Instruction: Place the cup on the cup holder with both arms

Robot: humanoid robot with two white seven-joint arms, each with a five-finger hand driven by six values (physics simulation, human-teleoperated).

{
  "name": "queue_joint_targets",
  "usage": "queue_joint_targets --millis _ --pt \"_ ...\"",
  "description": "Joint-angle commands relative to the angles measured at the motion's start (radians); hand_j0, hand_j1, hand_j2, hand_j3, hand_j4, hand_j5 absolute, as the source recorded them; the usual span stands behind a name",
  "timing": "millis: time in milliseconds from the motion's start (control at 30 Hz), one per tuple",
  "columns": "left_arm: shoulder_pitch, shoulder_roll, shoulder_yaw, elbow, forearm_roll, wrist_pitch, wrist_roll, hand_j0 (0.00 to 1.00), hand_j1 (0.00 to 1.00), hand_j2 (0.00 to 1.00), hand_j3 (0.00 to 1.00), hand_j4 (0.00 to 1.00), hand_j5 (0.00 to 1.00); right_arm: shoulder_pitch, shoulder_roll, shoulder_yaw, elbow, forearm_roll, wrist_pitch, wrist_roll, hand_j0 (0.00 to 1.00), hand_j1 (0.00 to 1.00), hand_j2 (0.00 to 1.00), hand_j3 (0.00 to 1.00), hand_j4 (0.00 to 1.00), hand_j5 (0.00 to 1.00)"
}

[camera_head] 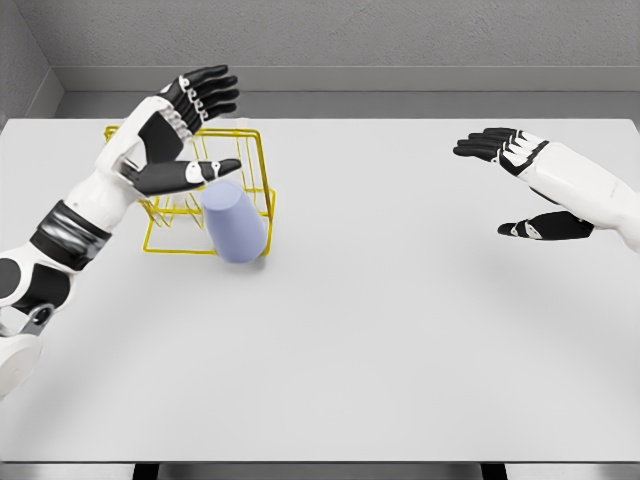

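A pale lavender cup [235,222] stands mouth-down and tilted in the front right part of a yellow wire cup holder [256,160] at the table's left. My left hand [205,125] hovers over the holder, just above and left of the cup, fingers spread and holding nothing; its thumb points toward the cup's top. My right hand [515,180] floats far off at the right side of the table, also open, palm facing left.
The white table [380,330] spans the view, with a grey wall behind it. Its front edge runs along the bottom of the picture.
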Motion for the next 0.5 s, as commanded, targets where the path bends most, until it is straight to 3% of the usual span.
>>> queue_joint_targets --millis 0,233,467 --pt "0.000 0.032 0.012 -0.005 0.003 -0.022 0.000 0.89 0.89 0.89 0.89 0.89 0.89 0.000 -0.001 0.000 -0.001 -0.008 0.003 -0.001 1.00 1.00 1.00 1.00 1.00 1.00" --pt "0.021 0.160 0.042 -0.005 0.008 -0.056 0.000 1.00 1.00 1.00 1.00 1.00 1.00 0.000 -0.001 0.000 -0.001 -0.008 0.003 -0.001 1.00 1.00 1.00 1.00 1.00 1.00" --pt "0.156 0.215 0.157 -0.003 0.005 -0.174 -0.001 1.00 1.00 1.00 1.00 1.00 1.00 0.000 -0.001 0.001 -0.001 -0.008 0.003 -0.001 1.00 1.00 1.00 1.00 1.00 1.00"
